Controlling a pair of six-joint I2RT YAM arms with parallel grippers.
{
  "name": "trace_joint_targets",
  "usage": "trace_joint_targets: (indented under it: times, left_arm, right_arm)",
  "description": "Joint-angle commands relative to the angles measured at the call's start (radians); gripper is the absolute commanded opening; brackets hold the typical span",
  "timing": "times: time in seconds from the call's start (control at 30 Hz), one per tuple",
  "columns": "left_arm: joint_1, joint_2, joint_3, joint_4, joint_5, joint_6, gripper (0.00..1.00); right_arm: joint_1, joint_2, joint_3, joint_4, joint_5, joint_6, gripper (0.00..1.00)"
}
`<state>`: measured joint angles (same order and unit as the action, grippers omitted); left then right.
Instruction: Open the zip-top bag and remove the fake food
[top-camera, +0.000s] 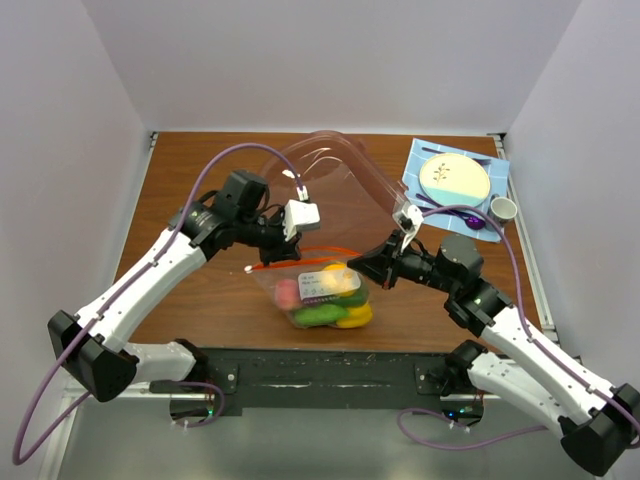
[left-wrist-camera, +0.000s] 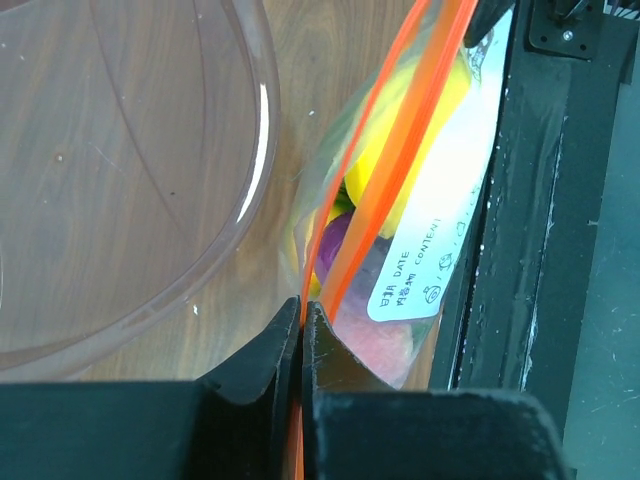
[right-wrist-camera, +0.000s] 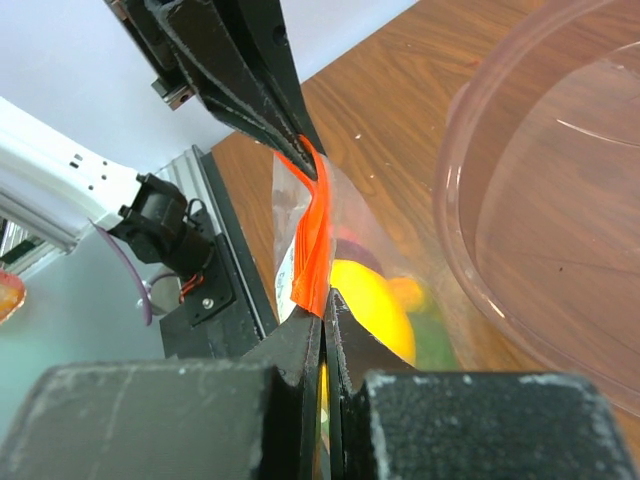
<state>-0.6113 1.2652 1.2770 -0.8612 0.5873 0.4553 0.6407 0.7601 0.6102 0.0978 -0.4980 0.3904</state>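
Note:
The zip-top bag (top-camera: 318, 290) lies near the table's front edge, hanging by its orange-red zip strip (top-camera: 305, 257) between both grippers. Fake food (top-camera: 335, 300) fills it: yellow, green and pink pieces behind a white label. My left gripper (top-camera: 266, 256) is shut on the strip's left end; in the left wrist view its jaws (left-wrist-camera: 301, 305) pinch the orange strip (left-wrist-camera: 400, 130), with a yellow piece (left-wrist-camera: 425, 100) behind. My right gripper (top-camera: 354, 263) is shut on the right end; its own view shows the gripper (right-wrist-camera: 326, 297) clamping the strip (right-wrist-camera: 315, 230) beside a yellow piece (right-wrist-camera: 375, 305).
A large clear pinkish bowl (top-camera: 330, 185) stands just behind the bag, close to both grippers (left-wrist-camera: 130, 180) (right-wrist-camera: 540, 220). At the back right a blue mat holds a plate (top-camera: 455, 178), with a small grey cup (top-camera: 503, 209) beside it. The black base rail (top-camera: 320, 372) runs along the near edge.

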Motion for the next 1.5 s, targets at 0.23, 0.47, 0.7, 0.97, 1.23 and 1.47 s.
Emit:
trace_joint_targets:
  times: [0.23, 0.47, 0.7, 0.97, 1.23, 1.47]
  left_arm:
    - [-0.002, -0.024, 0.071, -0.024, -0.063, 0.002, 0.00]
    - [0.033, -0.145, 0.205, -0.182, -0.219, 0.080, 0.00]
    - [0.096, -0.358, 0.114, -0.239, -0.504, 0.129, 0.00]
    - [0.139, -0.481, -0.097, -0.093, -1.033, 0.123, 0.00]
    - [0.367, -0.319, -0.211, 0.207, -1.111, 0.108, 0.00]
    - [0.611, -0.043, 0.167, 0.248, -0.833, 0.019, 0.00]
  right_arm:
    - [0.002, -0.036, 0.013, 0.048, -0.066, 0.019, 0.00]
    - [0.001, -0.024, 0.031, 0.014, -0.068, 0.033, 0.29]
    - [0.017, 0.042, 0.079, -0.009, -0.048, 0.056, 0.59]
    - [0.163, 0.177, 0.204, -0.036, 0.036, 0.041, 0.52]
    - [0.261, 0.318, 0.289, -0.084, 0.094, 0.004, 0.43]
    - [0.261, 0.364, 0.299, -0.127, 0.190, -0.067, 0.42]
